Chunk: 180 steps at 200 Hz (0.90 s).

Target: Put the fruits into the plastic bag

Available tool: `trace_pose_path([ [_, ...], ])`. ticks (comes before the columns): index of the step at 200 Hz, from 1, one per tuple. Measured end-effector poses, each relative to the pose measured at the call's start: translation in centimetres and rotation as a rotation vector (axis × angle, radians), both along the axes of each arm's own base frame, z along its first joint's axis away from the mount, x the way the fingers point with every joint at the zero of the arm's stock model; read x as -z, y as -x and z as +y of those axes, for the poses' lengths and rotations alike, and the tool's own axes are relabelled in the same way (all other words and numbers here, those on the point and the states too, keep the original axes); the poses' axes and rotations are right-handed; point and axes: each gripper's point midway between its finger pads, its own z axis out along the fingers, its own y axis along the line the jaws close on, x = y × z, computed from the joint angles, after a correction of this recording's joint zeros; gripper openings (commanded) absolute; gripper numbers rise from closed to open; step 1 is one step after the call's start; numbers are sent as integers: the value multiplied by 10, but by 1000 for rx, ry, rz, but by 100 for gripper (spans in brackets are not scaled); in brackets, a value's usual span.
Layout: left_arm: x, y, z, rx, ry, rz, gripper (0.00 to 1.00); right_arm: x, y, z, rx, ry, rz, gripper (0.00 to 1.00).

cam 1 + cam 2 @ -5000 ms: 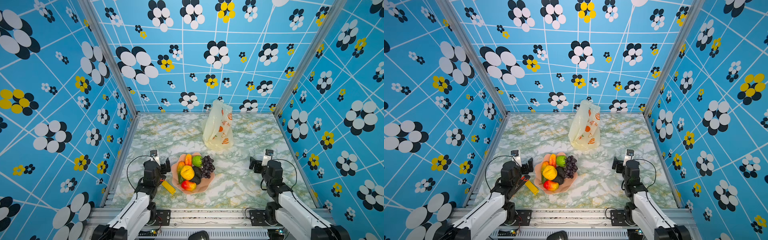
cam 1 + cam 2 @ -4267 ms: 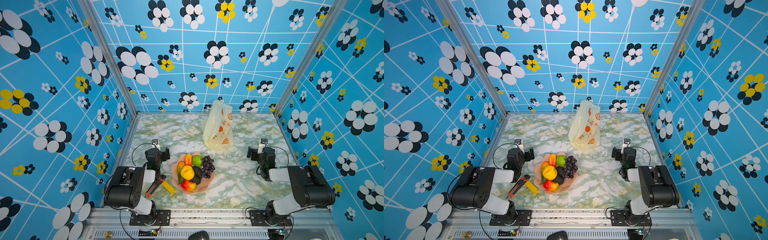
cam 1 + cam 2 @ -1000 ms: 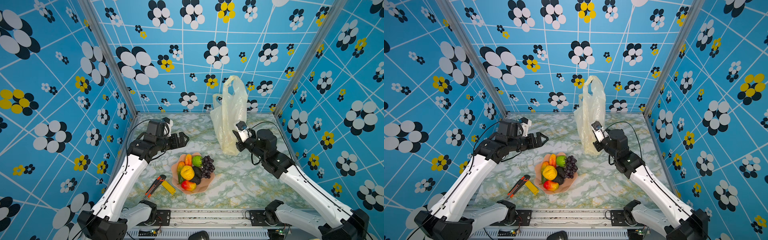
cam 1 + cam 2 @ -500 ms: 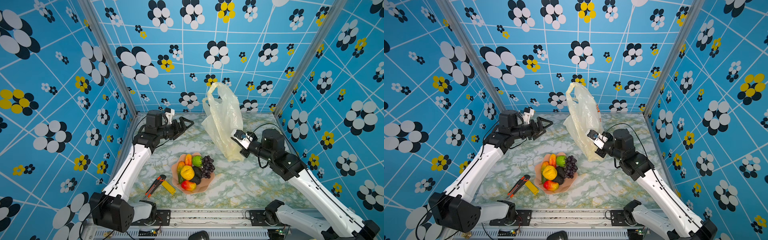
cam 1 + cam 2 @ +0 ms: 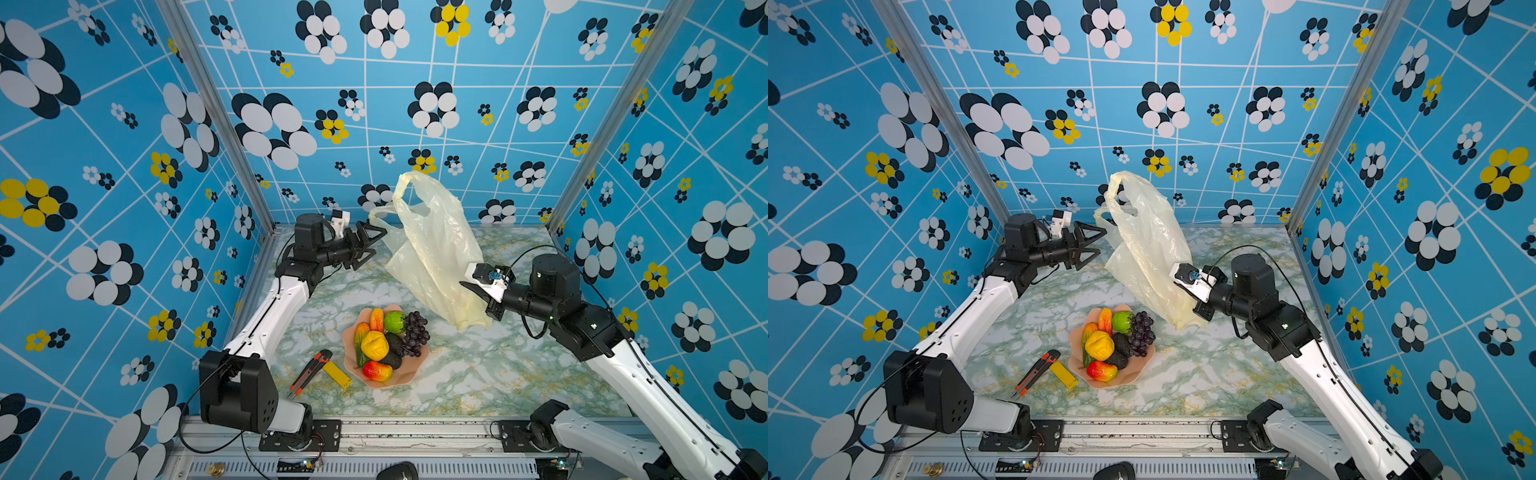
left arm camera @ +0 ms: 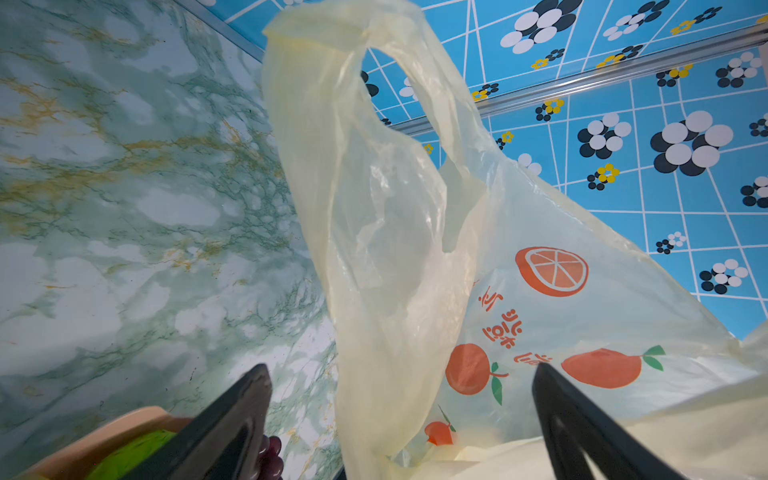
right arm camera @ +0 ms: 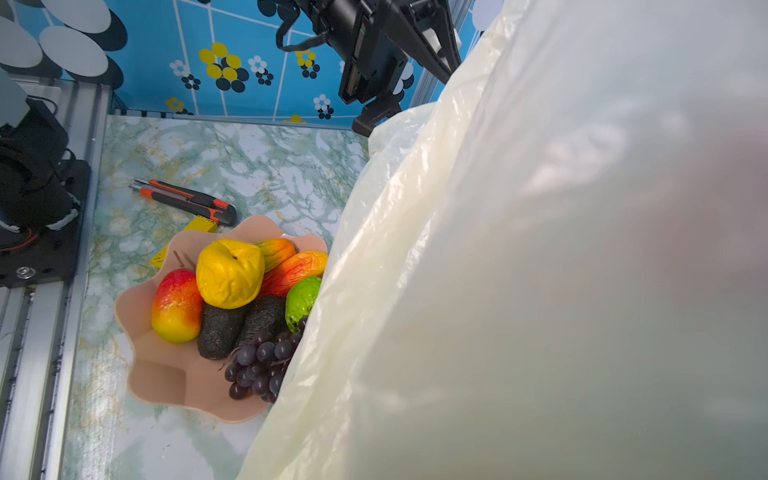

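- Since a second ago, plastic bag has tipped toward the left jaws, which gape wide just beside it.
- Right jaws clench its side, beyond the bowl.
- Fruits fill the bowl.

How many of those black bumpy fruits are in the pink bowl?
2. Both lie side by side in the pink bowl: one black fruit beside the red-yellow mango, the other black fruit beside the green fruit. Others may be hidden underneath.

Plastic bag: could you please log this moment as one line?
right gripper shut on plastic bag | left gripper open, facing bag | fruits in bowl
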Motion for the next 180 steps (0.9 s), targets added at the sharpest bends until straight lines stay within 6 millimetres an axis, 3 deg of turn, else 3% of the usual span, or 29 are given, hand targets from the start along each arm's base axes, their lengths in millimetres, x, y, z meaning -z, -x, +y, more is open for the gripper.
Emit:
trace_pose_path([
  [45,9,-9,5,-11,2,33,98,-12,12,2,-46,-26,-7,0],
  [111,-6,-22,2,-1,34,8,97,-10,21,5,-87,-31,23,0],
  [142,-9,-27,2,0,54,3,92,-11,23,6,-101,-35,28,0],
  [180,0,-34,2,-2,64,34,87,-11,25,7,-108,-37,31,0],
])
